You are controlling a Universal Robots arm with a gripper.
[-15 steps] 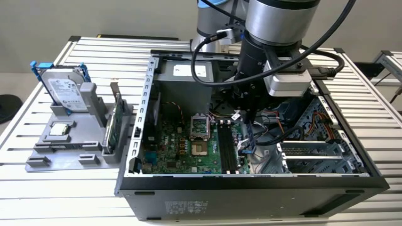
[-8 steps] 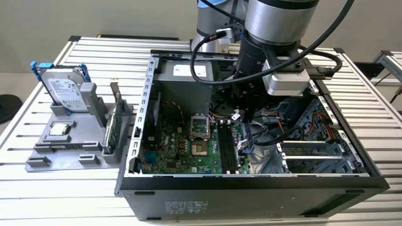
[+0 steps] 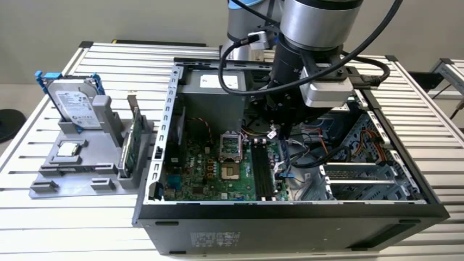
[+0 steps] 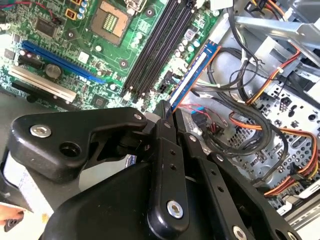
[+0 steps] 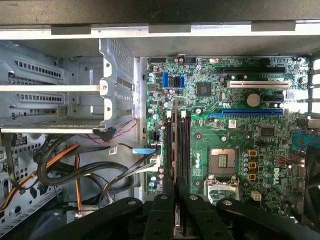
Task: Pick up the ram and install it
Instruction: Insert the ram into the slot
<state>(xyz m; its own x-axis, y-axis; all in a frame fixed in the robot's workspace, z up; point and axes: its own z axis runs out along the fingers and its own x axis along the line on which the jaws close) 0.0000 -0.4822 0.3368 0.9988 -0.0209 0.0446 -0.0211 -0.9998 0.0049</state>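
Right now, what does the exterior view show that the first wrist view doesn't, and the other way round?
The exterior view adds the robot arm reaching into the computer case, and beside the case a grey holder with a hard drive and a green card. The first wrist view adds the ram, edge-on, clamped in the gripper, running along the memory slots. Shared: the green motherboard and its processor socket.

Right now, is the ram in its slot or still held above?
Held above: the gripper clamps the ram edge-on over the slots.
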